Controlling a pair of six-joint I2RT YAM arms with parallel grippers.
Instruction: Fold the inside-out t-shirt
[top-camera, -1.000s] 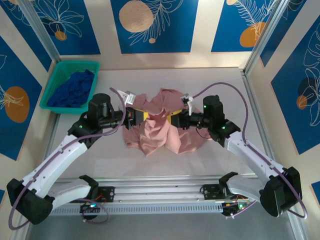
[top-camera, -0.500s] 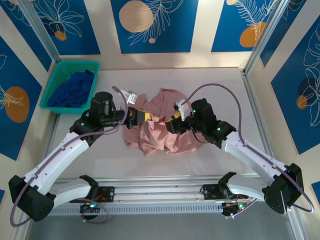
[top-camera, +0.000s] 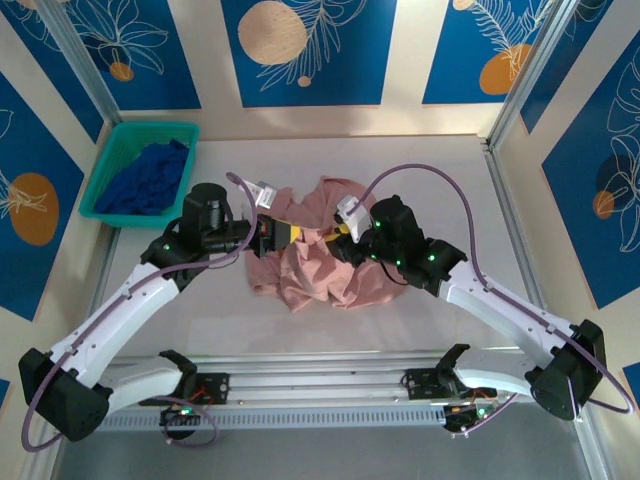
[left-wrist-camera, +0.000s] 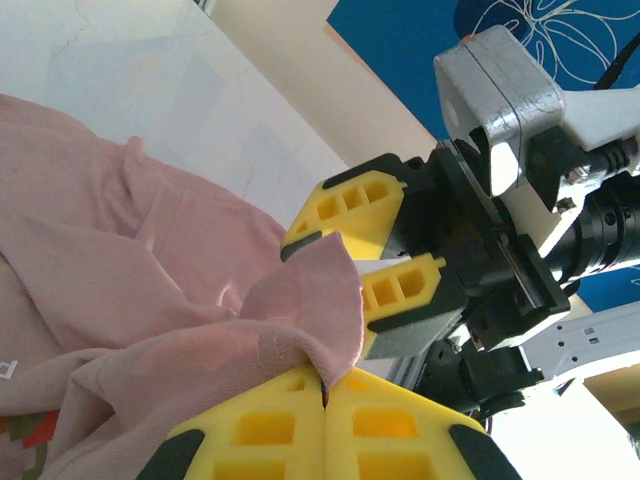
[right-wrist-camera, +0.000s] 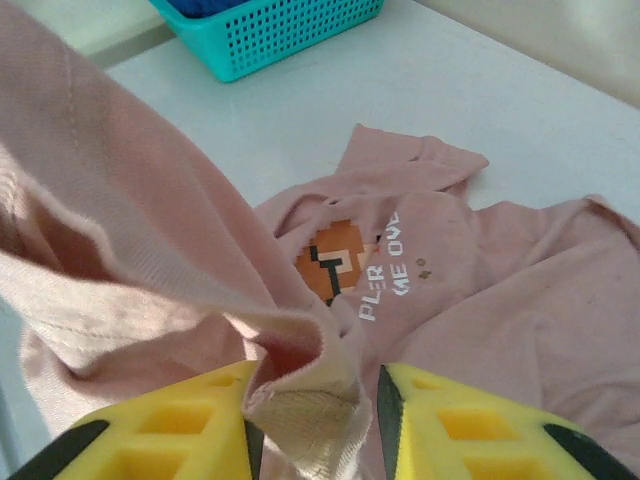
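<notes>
Right now the inside-out t-shirt (top-camera: 322, 278) lies crumpled on the desk (top-camera: 455, 185), directly beneath and between the two hands, with one ridge of it lifted up to them. The left hand (top-camera: 284, 232) is clamped tight on a peak of pink cloth, its fingers pressed together with the fabric squeezed between. The right hand (top-camera: 337, 240) faces it almost fingertip to fingertip and is closing on a bunched, ribbed edge of the same ridge.

So both hands are at the shirt and neither is nearer. What counts is that the two hands sit very close together, on one short stretch of cloth. Most of the shirt hangs below and trails toward the right hand's side. My judgement is that drawing the hands apart would be needed to open it out.

As a heap, the shirt runs roughly from one hand to the other. I cannot tell which way its neck points. The small print (right-wrist-camera: 338, 258) lies face up on the desk, just beyond the right hand's fingertips.
</notes>
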